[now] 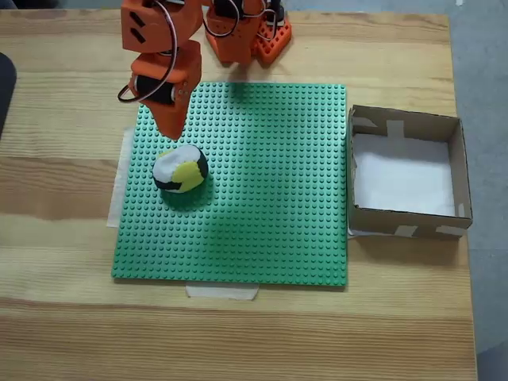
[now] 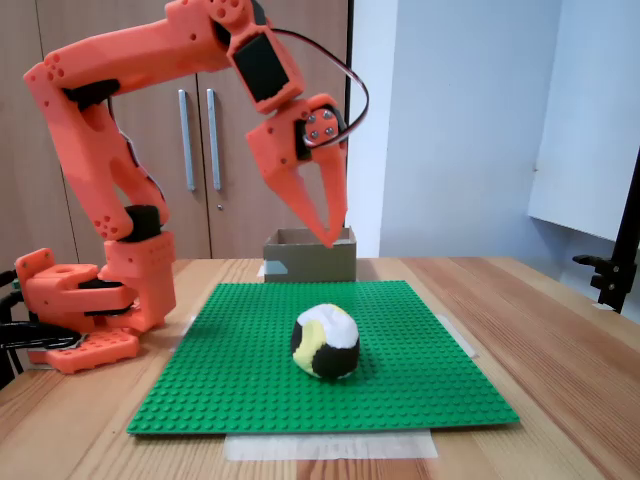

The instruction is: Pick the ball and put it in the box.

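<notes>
The ball (image 1: 180, 169), with white, yellow and black patches, rests on the left half of a green studded baseplate (image 1: 270, 198). It shows near the plate's middle in the other fixed view (image 2: 325, 341). My orange gripper (image 1: 169, 132) hangs in the air above and just behind the ball, pointing down. Its fingertips (image 2: 335, 238) meet with nothing between them. The box (image 1: 397, 221), brown cardboard with a white floor, stands empty off the plate's right edge. In a fixed view the box (image 2: 310, 262) stands behind the plate's far edge.
The arm's orange base (image 1: 246, 36) sits at the table's back edge, left of the plate in a fixed view (image 2: 90, 300). Pale tape strips (image 1: 222, 291) hold the plate down. The wooden table ends just right of the box. A black clamp (image 2: 610, 270) stands at the right.
</notes>
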Controlling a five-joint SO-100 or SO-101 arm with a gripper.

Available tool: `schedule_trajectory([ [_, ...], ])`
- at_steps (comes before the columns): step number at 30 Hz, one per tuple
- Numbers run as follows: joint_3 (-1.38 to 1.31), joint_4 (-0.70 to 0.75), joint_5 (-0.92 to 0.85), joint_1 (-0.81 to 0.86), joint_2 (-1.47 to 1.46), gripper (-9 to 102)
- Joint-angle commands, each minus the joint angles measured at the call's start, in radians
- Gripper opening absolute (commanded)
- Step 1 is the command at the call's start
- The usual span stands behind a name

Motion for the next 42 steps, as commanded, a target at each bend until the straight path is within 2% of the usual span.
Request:
schedule_trajectory([
  [1, -0.061, 0.032, 0.003, 0.009, -0.005, -1],
  [12, -0.137, 0.129, 0.032, 0.040, -0.091, 2],
  [18, -0.109, 0.143, 0.037, 0.049, -0.095, 15],
  [24, -0.063, 0.150, 0.028, 0.051, -0.098, 33],
  [29, -0.025, 0.147, 0.032, 0.066, -0.112, 39],
  [42, 0.058, 0.106, 0.084, 0.072, -0.190, 42],
])
